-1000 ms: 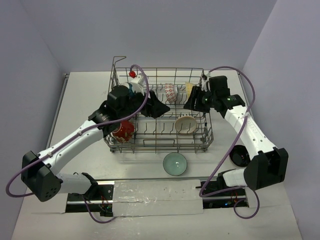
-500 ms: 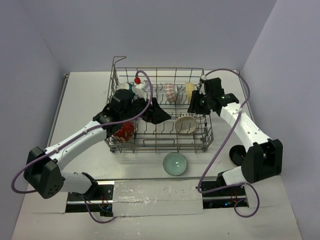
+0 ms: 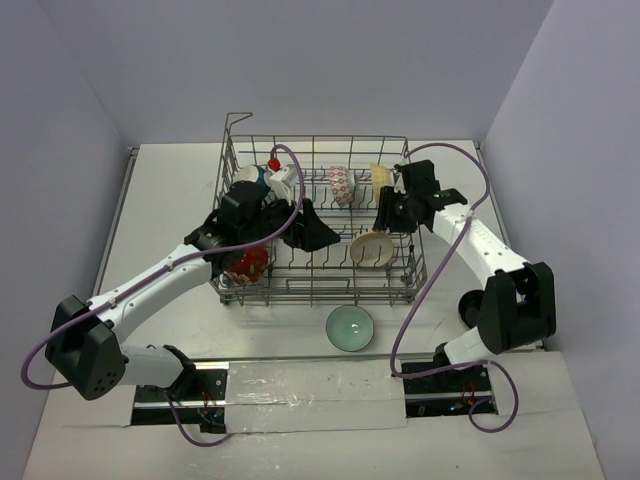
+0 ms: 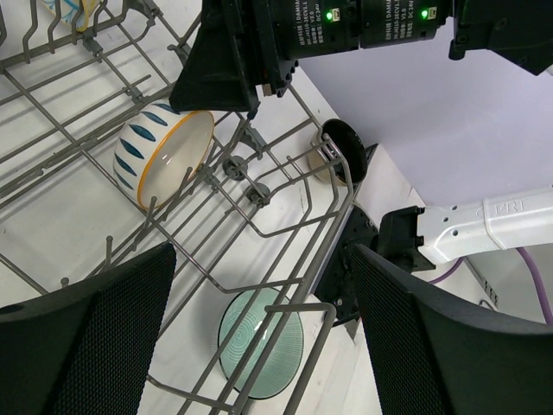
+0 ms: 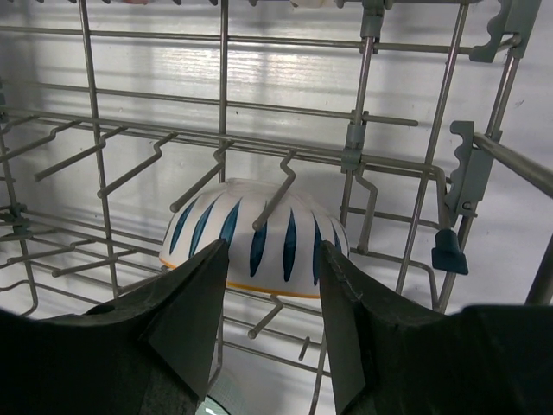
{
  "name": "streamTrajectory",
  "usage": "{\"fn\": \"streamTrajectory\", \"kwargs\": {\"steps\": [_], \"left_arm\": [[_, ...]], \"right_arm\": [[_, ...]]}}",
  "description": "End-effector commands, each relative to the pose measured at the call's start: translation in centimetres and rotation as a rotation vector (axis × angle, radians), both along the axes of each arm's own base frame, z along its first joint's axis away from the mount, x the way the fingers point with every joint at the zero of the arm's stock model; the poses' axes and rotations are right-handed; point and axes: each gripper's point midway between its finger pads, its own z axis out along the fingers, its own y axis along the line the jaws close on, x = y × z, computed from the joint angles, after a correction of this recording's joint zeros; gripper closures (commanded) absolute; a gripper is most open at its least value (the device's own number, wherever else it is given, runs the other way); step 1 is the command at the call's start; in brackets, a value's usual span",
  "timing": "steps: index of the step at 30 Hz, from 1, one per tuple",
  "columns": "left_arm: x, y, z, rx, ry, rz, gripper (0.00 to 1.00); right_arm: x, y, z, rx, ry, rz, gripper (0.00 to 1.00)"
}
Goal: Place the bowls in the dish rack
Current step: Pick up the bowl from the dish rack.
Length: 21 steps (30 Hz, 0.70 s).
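though plain from above, the bowl (image 5: 255,238) shows blue stripes close-up.

The left end effector (image 3: 318,230) fills the middle of the dish rack (image 3: 320,288), its jaws spread wide above the tines. The right end effector (image 3: 384,214) hangs at the rack's right end, just above the blue-striped bowl (image 3: 370,250) leaning there. A red bowl (image 3: 248,265) blocks the rack's front-left corner. Left of the rack the table (image 3: 170,200) lies bare; a pale green bowl (image 3: 350,327) sits just before its front wall.
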Motion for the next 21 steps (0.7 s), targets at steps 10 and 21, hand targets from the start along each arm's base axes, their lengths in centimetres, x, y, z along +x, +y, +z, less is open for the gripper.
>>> {"fn": "streamTrajectory", "kwargs": {"steps": [10,21], "left_arm": [[-0.2,0.1,1.6,-0.033,-0.063,-0.014,0.12],[0.0,0.1,1.3,-0.028,-0.059,-0.007,0.12]], "right_arm": [[-0.1,-0.1,1.4,0.012,-0.113,-0.006,0.47],[-0.6,0.4,2.0,0.056,-0.172,0.006,0.48]]}}
